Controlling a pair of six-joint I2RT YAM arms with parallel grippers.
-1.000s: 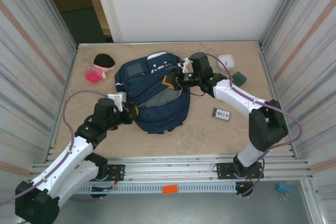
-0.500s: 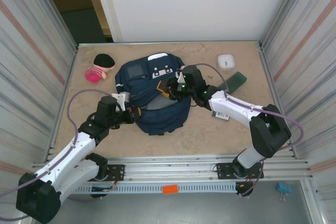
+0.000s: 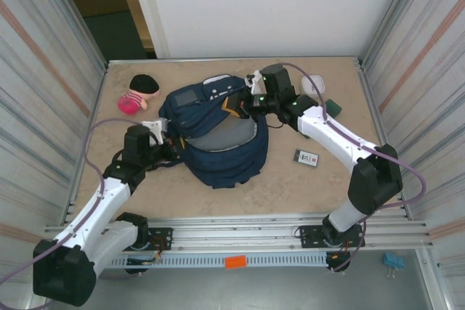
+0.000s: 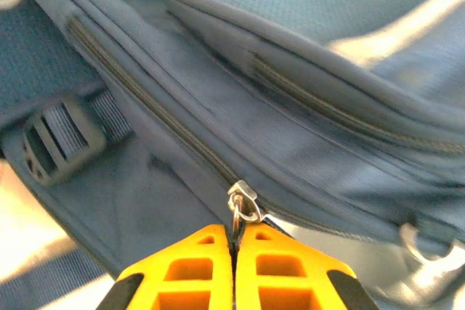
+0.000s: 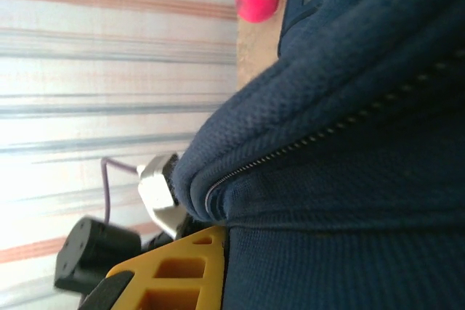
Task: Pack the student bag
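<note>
- The student bag [image 3: 218, 165] lies in the middle of the worktop [image 3: 276, 186]. It is navy, its white-striped front pocket points toward 12 o'clock, and its main compartment gapes to show a grey lining.
- The left pincer [image 3: 168, 149] meets the bag at its 9 o'clock edge.
- In the left wrist view the left pincer [image 4: 234, 231] has its yellow fingers [image 4: 280, 270] pressed together with no gap. They are clamped on the zipper pull [image 4: 243, 205], a small metal ring at the end of a closed zip line.
- A dark strap buckle [image 4: 58, 143] sits on the bag at about 9 o'clock from that pull.
- The right pincer [image 3: 234, 108] grips the bag's rim at roughly 1 o'clock, where the fabric is raised.
- In the right wrist view one yellow finger [image 5: 182, 270] lies hard against a bunched fold of the navy fabric, and the fold hides the other finger. The right pincer is closed on the bag.
- A doll [image 3: 138, 92] in pink with a black cap lies on the worktop at the bag's 10 o'clock, apart from it.
- A small white container [image 3: 314, 85] stands at the bag's 2 o'clock, partly crossed by the right arm's cable.
- A dark green object [image 3: 333, 107] lies just beside it, toward 4 o'clock.
- A small dark card [image 3: 306, 157] rests flat on the worktop between the bag's 3 and 4 o'clock, well clear of it.
</note>
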